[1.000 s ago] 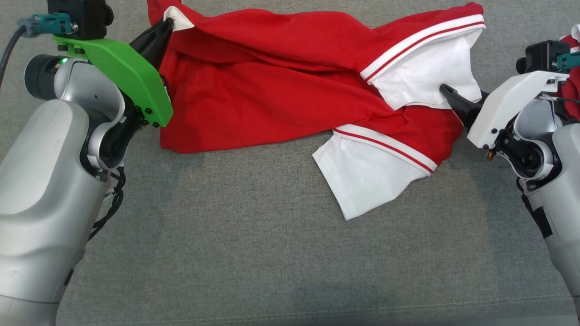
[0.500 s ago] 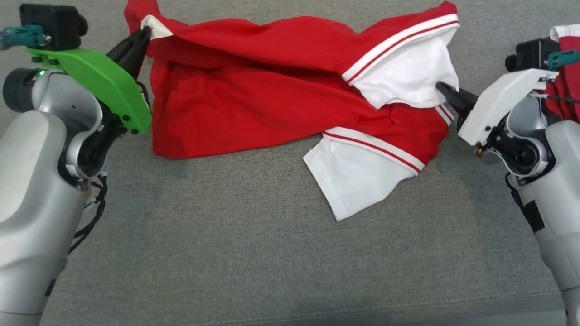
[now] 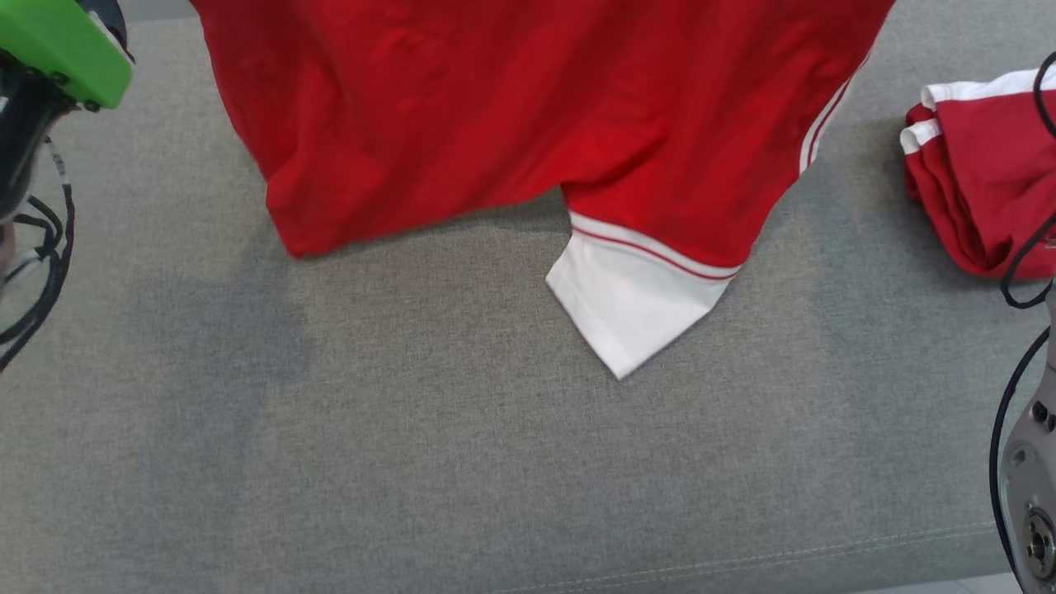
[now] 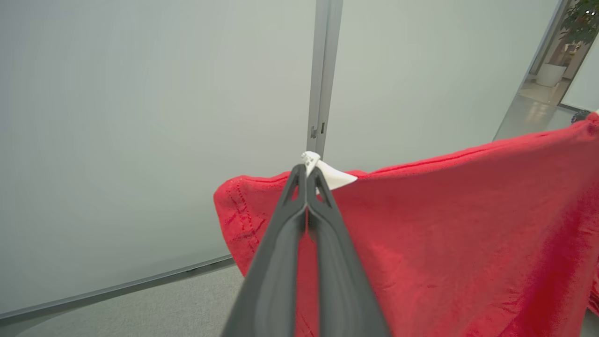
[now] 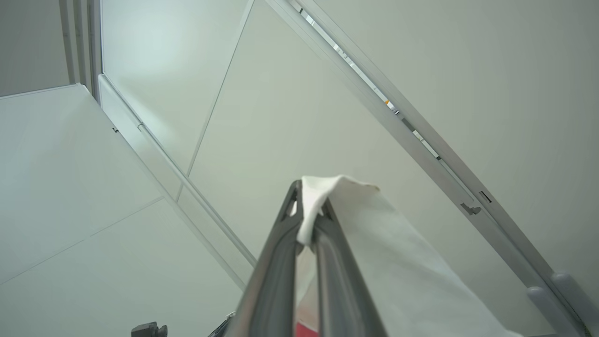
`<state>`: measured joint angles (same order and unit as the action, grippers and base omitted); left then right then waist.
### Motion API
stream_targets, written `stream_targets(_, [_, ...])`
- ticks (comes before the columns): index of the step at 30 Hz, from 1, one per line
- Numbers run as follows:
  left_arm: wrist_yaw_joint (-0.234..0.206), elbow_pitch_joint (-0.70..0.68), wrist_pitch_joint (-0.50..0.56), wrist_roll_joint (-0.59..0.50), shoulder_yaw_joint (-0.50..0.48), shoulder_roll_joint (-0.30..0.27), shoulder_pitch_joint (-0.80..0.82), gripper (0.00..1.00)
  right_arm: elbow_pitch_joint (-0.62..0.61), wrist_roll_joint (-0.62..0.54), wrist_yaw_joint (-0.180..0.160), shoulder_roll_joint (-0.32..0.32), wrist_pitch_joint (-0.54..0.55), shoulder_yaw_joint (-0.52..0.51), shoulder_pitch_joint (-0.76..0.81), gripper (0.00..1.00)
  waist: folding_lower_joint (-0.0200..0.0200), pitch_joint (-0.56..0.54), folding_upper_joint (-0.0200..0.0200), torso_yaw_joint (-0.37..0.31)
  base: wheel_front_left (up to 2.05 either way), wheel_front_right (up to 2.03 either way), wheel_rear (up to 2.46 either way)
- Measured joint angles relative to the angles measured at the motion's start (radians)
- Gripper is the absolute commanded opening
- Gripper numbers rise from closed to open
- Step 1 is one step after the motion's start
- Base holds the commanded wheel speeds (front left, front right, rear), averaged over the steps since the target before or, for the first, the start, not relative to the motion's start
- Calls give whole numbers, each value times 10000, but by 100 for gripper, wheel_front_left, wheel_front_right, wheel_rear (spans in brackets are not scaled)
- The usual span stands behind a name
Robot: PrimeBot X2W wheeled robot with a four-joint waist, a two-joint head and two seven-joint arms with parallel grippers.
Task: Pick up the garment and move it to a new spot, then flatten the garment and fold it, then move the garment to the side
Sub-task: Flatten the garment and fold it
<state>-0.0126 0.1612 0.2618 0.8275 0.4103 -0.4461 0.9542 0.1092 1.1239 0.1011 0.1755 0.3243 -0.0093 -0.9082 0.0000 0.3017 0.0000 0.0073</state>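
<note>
Red garment [image 3: 528,107], bunched on the grey cushion [image 3: 412,462] a second before, hung like a curtain in the head view, its white sleeve [image 3: 635,305] trailing lowest. In the left wrist view the left gripper [image 4: 306,171] pinched a red corner with a white tag. In the right wrist view the right gripper [image 5: 306,206], newly closed, clamped white cloth. The carry had probably begun.

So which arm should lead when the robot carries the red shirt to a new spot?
Probably left. Both grippers are shut on the red shirt, the left gripper at a red corner, the right gripper on white cloth. The folded clothes lie on the right, so leading leftward looks safer.
</note>
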Motion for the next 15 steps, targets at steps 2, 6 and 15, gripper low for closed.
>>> stream_targets(2, [186,-481,13,366,-259,-104,97,0,-616,533,46,-115,-90,-288,-53,0,0,-237,0,-43,0,0,0])
stream_targets(6, [428,-1659,96,1129,-750,-228,101,0,-1873,1118,73,92,-205,-976,-31,0,0,-743,0,-126,0,0,0])
stream_targets(15, [222,-4249,2433,2993,-895,-1208,-151,0,-4997,1384,-1586,1319,1482,-1116,557,0,-1,-1898,0,-287,0,0,0])
